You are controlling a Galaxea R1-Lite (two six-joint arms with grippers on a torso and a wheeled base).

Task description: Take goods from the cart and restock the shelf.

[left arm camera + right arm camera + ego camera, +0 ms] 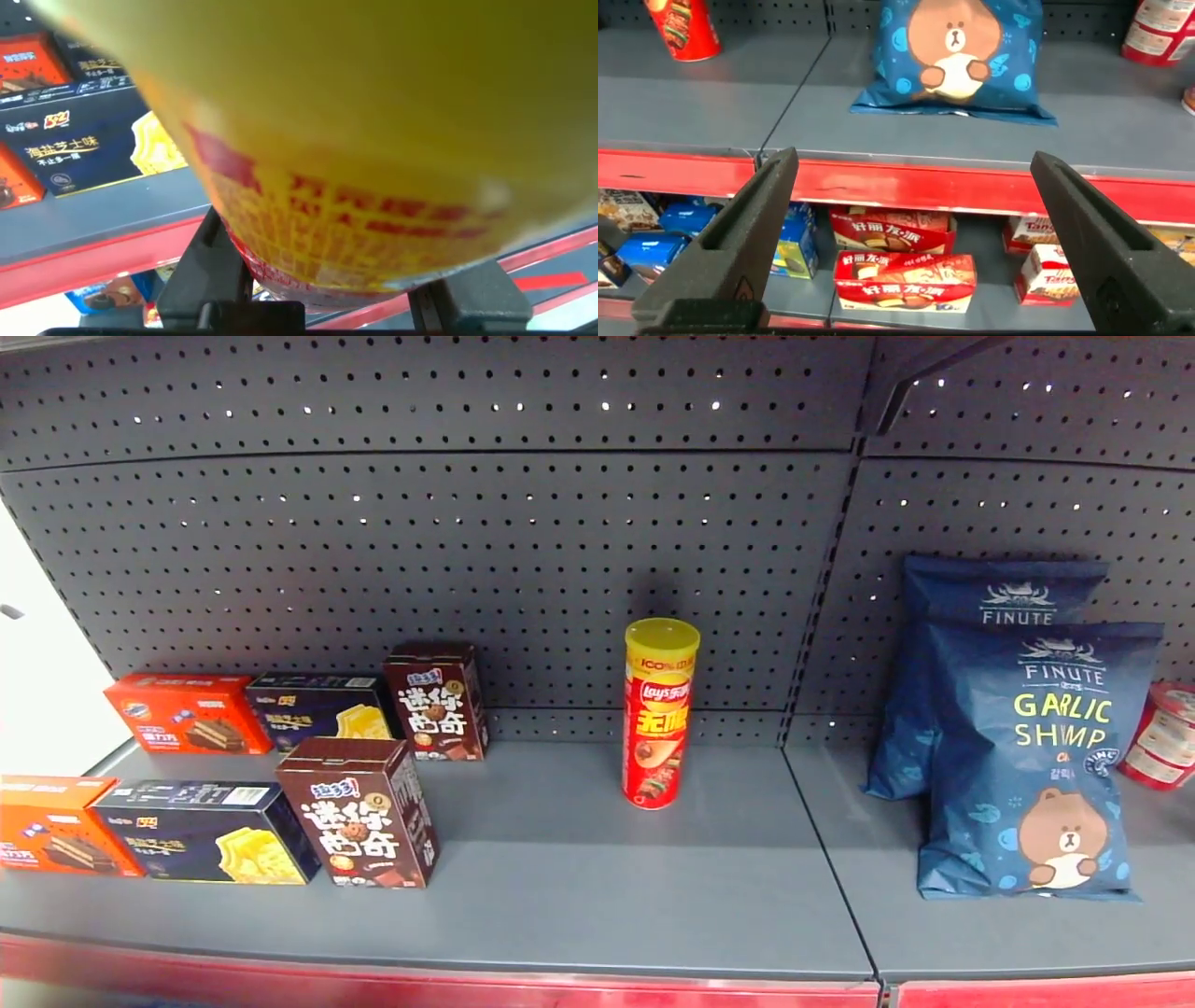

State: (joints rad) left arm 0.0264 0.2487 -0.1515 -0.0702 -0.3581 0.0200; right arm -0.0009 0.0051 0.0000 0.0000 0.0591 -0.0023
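Near the front edge of the shelf point(560, 859), the left hand point(332, 280) clamps a yellow canister point(374, 140), probably destined beside the upright chip can point(661, 714); the right hand point(913, 168) hangs spread, empty.

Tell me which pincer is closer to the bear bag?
Right. The right pincer hangs open just before the shelf, facing the bear bag. The left pincer, holding a can, is over by the boxes.

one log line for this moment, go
left gripper: shut on yellow container | right gripper: open, empty, in front of shelf | chip can: upright on shelf
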